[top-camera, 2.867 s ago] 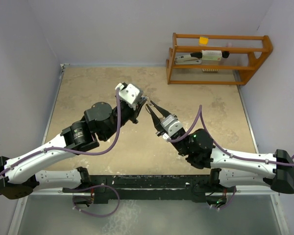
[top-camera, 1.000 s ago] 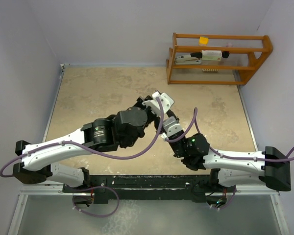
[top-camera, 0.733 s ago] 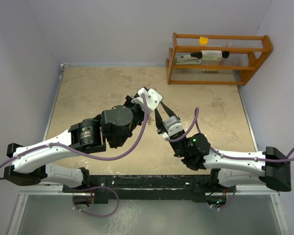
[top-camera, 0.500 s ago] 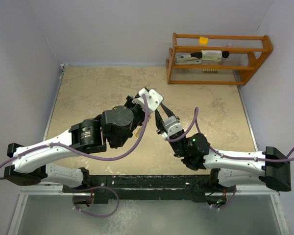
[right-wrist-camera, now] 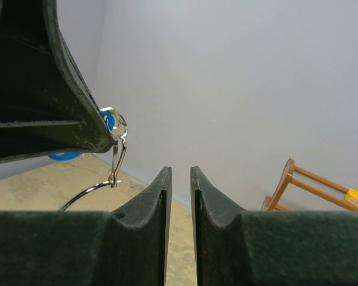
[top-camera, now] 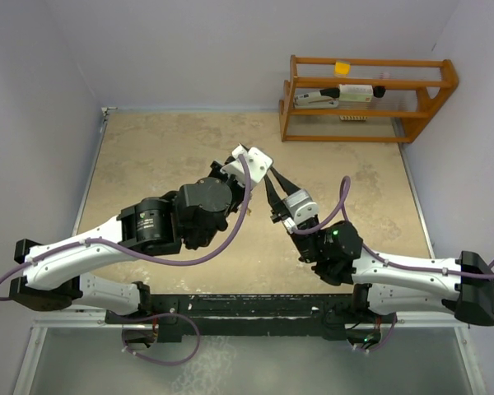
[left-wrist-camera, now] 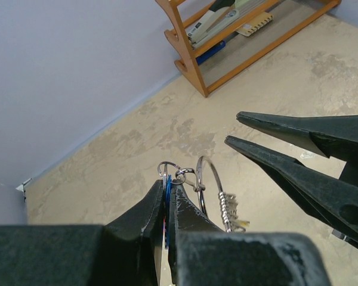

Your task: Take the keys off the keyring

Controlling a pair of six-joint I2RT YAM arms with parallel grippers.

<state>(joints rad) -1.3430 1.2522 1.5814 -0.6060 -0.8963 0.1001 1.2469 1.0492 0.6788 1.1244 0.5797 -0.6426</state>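
The left hand (left-wrist-camera: 169,183) is clamped shut on the blue-headed key (left-wrist-camera: 167,199), which is held above the desk (left-wrist-camera: 274,77). The keyring (left-wrist-camera: 204,157) is hung from that grip, and a silver key (left-wrist-camera: 227,207) is threaded on it. At the keyring's 3 o'clock, just beside it, the right hand (left-wrist-camera: 232,128) is held slightly parted, with nothing between its fingers.

silver keyring (left-wrist-camera: 215,173), blue key (left-wrist-camera: 167,190), orange-brown rack (top-camera: 395,62), mottled beige table (top-camera: 148,156).
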